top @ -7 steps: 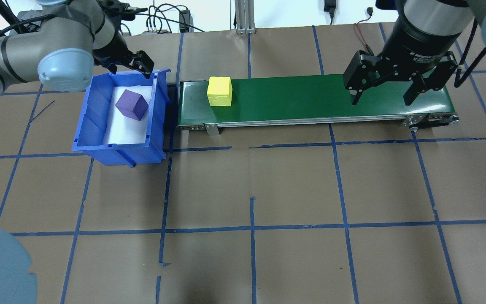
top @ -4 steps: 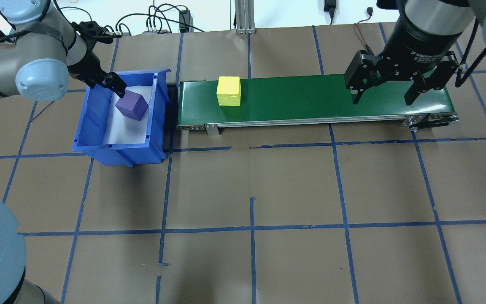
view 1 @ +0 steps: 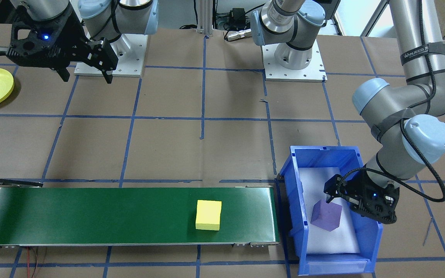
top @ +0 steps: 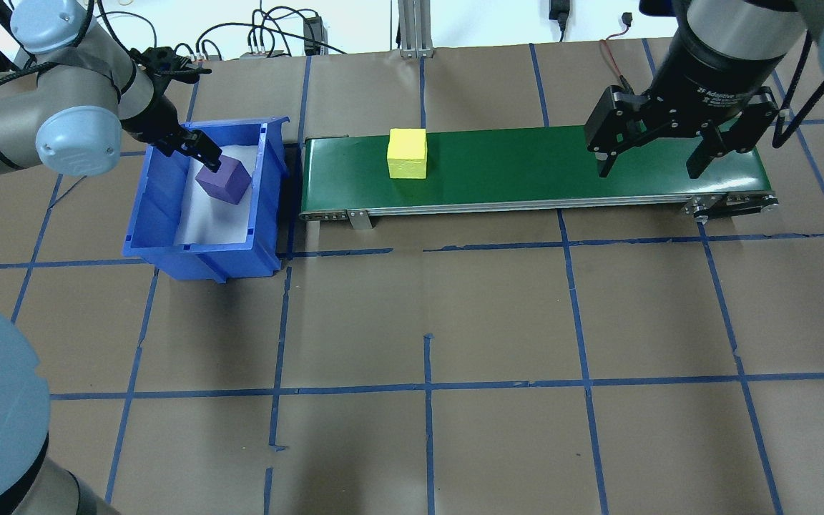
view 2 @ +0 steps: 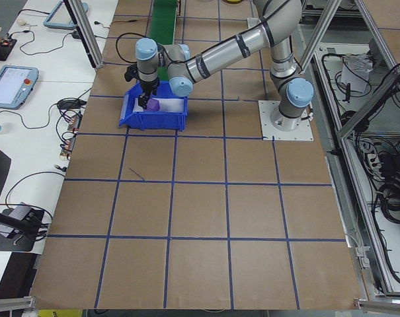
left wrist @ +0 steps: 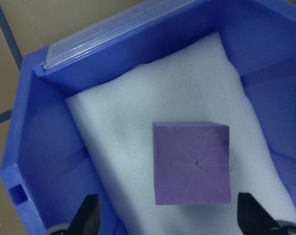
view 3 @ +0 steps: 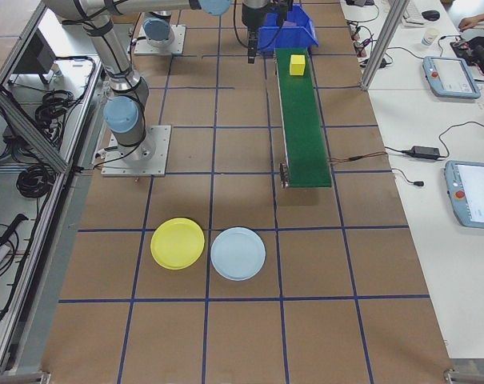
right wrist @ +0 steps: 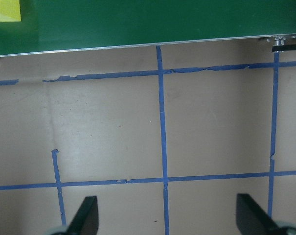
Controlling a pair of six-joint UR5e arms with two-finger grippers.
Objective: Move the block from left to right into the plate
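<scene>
1. Overhead exterior view shows the green conveyor (top: 526,168) as landmark; the blue bin (top: 162,236) stands just off its left end.
2. Right gripper (top: 677,161) hovers high over the bare tiles in front of the conveyor, fingers spread, holding nothing.
3. Left gripper (left wrist: 168,220) hovers above the bin, fingers spread above the purple block (left wrist: 192,162) without contact; advise centring and descending squarely before closing, as the bin walls crowd the fingers.
4. Yellow block (top: 407,153) rides the conveyor, left of its middle.
5. Yellow plate (view 3: 178,243) and pale blue plate (view 3: 238,254) lie beyond the conveyor's right end.
</scene>
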